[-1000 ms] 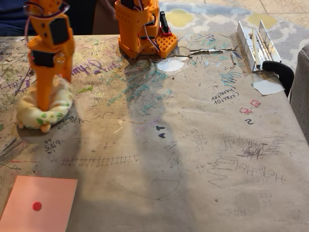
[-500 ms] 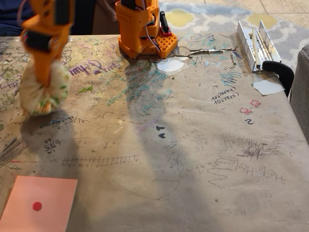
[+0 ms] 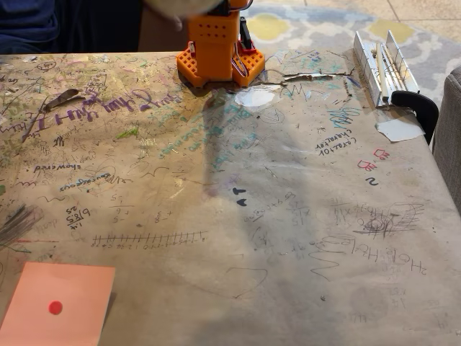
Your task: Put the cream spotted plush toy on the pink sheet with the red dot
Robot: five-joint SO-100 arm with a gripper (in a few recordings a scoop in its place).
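The cream spotted plush toy (image 3: 180, 7) hangs blurred at the top edge of the fixed view, high above the table and just left of the orange arm base (image 3: 215, 45). Only its lower part is inside the picture. It stays in the air, carried by my gripper, whose fingers lie beyond the top edge. The pink sheet with the red dot (image 3: 61, 303) lies flat at the table's near left corner, and the red dot (image 3: 55, 308) sits near its middle. Plush and sheet are far apart, at opposite ends of the table.
The scribbled brown paper table cover (image 3: 238, 216) stretches between the base and the sheet. A metal rail with a black clamp (image 3: 389, 68) and a white paper scrap (image 3: 400, 130) lie at the right edge. A small white patch (image 3: 254, 97) sits near the base.
The arm lifted the plush off the table's left side and swung it up and right, to the top edge above the base. The arm's upper part has left the picture.
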